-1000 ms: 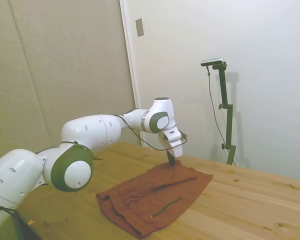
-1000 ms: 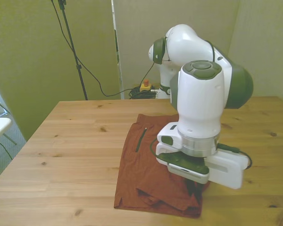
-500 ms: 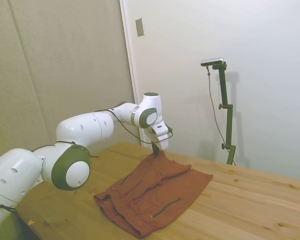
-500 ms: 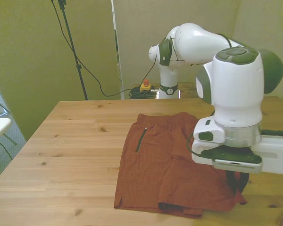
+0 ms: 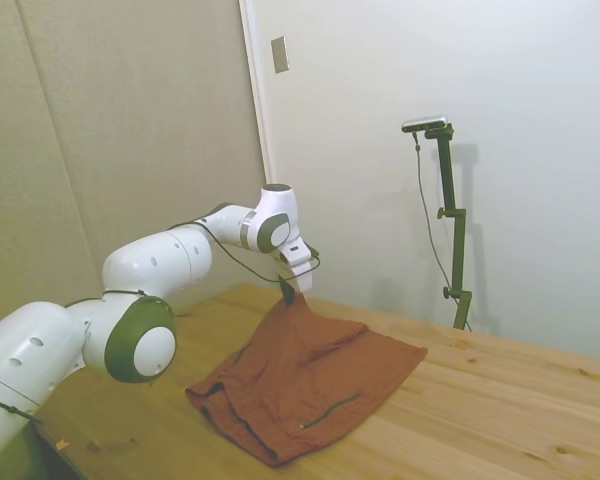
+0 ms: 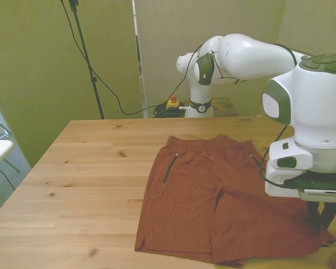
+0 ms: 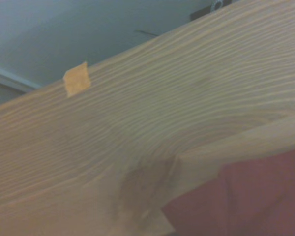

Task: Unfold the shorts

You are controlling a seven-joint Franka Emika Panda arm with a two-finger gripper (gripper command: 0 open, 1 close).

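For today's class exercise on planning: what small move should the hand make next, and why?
Probably lower and release. The hand holds a lifted corner of the shorts, which look nearly spread flat on the table, both legs showing.

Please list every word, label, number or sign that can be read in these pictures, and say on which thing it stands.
No text can be read in any view.
The round mark on the robot's base in the front view is too small to read.
The shorts show no print; the gripper shows no label.
The small orange square on the table in the wrist view is blank.
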